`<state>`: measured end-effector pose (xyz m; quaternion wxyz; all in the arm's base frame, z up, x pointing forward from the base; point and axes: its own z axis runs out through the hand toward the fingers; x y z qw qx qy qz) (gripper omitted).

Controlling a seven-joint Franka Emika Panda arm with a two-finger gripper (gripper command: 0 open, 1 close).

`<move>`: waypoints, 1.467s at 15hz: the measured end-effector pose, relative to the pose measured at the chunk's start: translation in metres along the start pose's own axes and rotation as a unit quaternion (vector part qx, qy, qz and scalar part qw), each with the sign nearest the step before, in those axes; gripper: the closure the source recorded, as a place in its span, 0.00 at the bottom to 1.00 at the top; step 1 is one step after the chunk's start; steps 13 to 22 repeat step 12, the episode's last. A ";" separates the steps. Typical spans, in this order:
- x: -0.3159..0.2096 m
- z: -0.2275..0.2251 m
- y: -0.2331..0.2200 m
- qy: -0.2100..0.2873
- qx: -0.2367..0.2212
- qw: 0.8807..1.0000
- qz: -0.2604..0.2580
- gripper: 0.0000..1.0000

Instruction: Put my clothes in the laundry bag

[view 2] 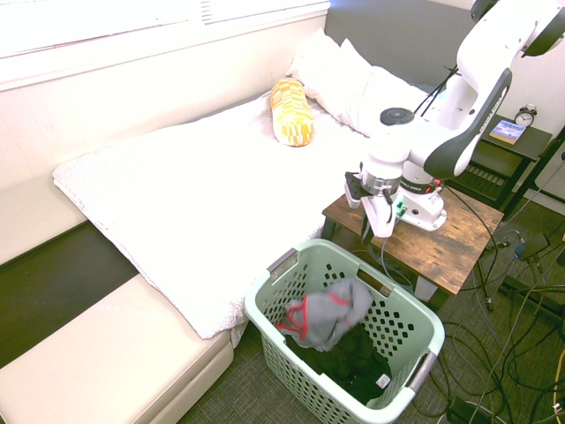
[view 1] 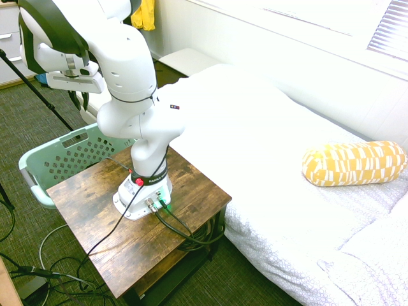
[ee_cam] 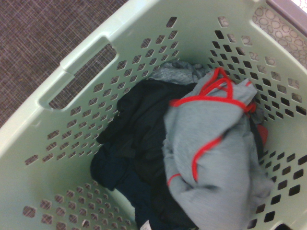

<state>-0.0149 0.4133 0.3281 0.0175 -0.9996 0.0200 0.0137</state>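
The clothes [view 2: 328,311], a grey bundle with red trim, lie inside the laundry bag [view 2: 415,311], a mint-green perforated basket, on top of a dark garment [view 2: 346,364]. They look slightly blurred in the second exterior view. In the wrist view the grey clothes [ee_cam: 216,158] rest over the dark garment [ee_cam: 129,143], with the basket wall [ee_cam: 62,124] around them. My gripper [view 2: 378,221] points down above the basket's far rim, a short way apart from the clothes, with its fingers slightly open and nothing between them. In the first exterior view the gripper [view 1: 80,102] hangs above the basket [view 1: 57,159].
The wooden table [view 2: 446,243] stands right beside the basket. The white bed [view 2: 203,177] with a yellow patterned pillow [view 2: 293,110] lies behind both. A low cream bench [view 2: 106,371] runs along the bed's end. A yellow garment [view 1: 145,14] hangs at the far wall.
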 end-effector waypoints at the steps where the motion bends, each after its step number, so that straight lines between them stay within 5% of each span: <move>1: 0.014 0.002 0.002 0.010 -0.005 1.000 0.006 0.00; 7: 0.178 -0.042 0.037 0.047 0.020 0.994 0.094 0.00; 12: 0.328 -0.132 0.183 0.087 0.043 0.975 0.200 0.00; 22: 0.328 -0.132 0.183 0.087 0.043 0.975 0.200 0.00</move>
